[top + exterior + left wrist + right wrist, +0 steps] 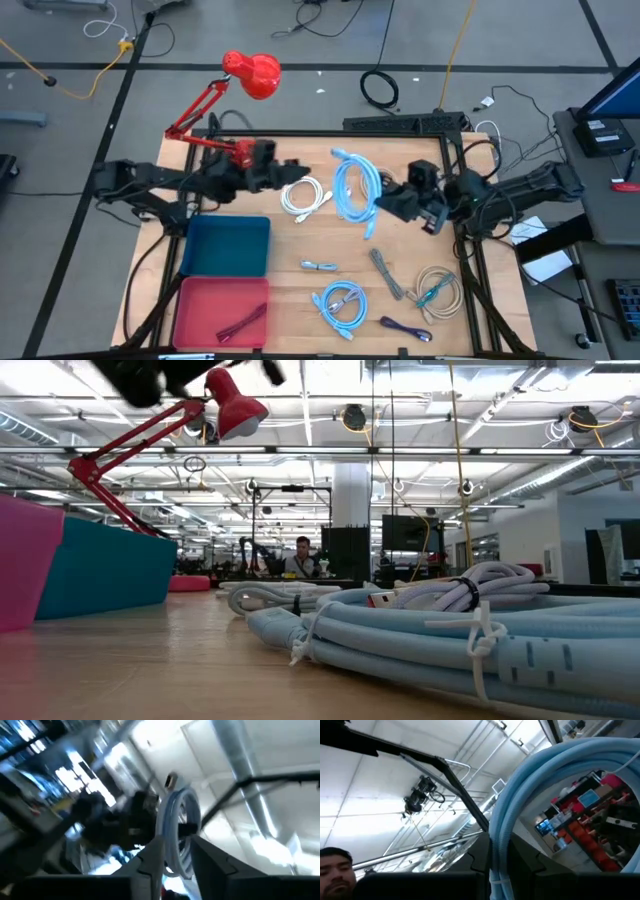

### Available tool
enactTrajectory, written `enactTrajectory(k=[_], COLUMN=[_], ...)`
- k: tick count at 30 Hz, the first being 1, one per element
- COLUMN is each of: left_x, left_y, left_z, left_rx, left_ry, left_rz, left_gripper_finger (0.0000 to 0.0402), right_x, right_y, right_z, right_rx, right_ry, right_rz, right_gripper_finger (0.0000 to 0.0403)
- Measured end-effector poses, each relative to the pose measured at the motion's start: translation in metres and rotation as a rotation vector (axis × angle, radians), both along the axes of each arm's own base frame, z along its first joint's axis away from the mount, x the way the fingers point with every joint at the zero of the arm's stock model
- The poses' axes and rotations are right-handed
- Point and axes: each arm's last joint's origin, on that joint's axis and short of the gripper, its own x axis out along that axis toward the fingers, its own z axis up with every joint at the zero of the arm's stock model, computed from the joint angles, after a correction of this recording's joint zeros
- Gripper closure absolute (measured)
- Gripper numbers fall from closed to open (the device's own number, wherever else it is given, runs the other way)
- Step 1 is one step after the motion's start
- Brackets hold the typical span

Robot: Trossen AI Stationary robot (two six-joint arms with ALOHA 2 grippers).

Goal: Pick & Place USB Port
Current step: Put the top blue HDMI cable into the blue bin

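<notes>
A light-blue cable coil [355,185] stands on edge above the middle of the table. My right gripper [392,200] reaches in from the right and is shut on it. In the right wrist view the coil [555,780] rises from between the fingers. My left gripper [290,172] is open, a little to the left of the coil and not touching it. In the left wrist view the coil [177,827] shows beyond the open fingers, with the right arm behind it. A white cable [305,196] lies below the left gripper. My right gripper pinches the bundled strands on the coil's right side [501,845] between its two fingers, coming in roughly level from the table's right. The coil stands upright on edge in the hold. Whether its lower end [368,230] touches the table, I cannot tell.
A blue bin [228,245] and a red bin [195,312] holding a dark cable sit at the near left. A second blue coil [340,302], grey, beige and purple cables lie near the front. A red lamp [250,72] stands at the far left. A person [332,867] is beyond the table.
</notes>
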Motion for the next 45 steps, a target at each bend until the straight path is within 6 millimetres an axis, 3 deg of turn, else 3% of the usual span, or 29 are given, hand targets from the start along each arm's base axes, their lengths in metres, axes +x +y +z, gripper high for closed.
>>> enactTrajectory(k=[6,13,31,35,41,45], left_x=[0.029,0.031,0.031,0.031,0.031,0.032], left_y=[-0.004,-0.002,-0.002,-0.006,-0.011,-0.014], left_z=[0.037,0.043,0.045,0.045,0.045,0.045], left_rx=[0.142,0.15,0.133,0.149,0.162,0.106], left_ry=[0.075,0.063,0.047,0.041,0.037,0.046], left_rz=[-0.128,-0.125,-0.091,-0.095,-0.132,-0.127], left_gripper_finger=[0.0202,0.0119,0.0106,0.0154,0.0363,0.0366], right_x=[0.008,0.01,0.044,0.045,0.043,0.043], right_y=[0.004,0.006,0.003,0.001,-0.001,-0.002], right_z=[0.034,0.045,0.02,0.02,0.021,0.022], right_rx=[-0.069,-0.131,-0.089,-0.092,-0.093,-0.078], right_ry=[-0.072,-0.019,0.072,0.071,0.068,0.064], right_rz=[0.019,0.014,0.002,-0.008,-0.019,-0.037], right_gripper_finger=[0.0373,0.0373,0.0373,0.0373,0.0373,0.0367])
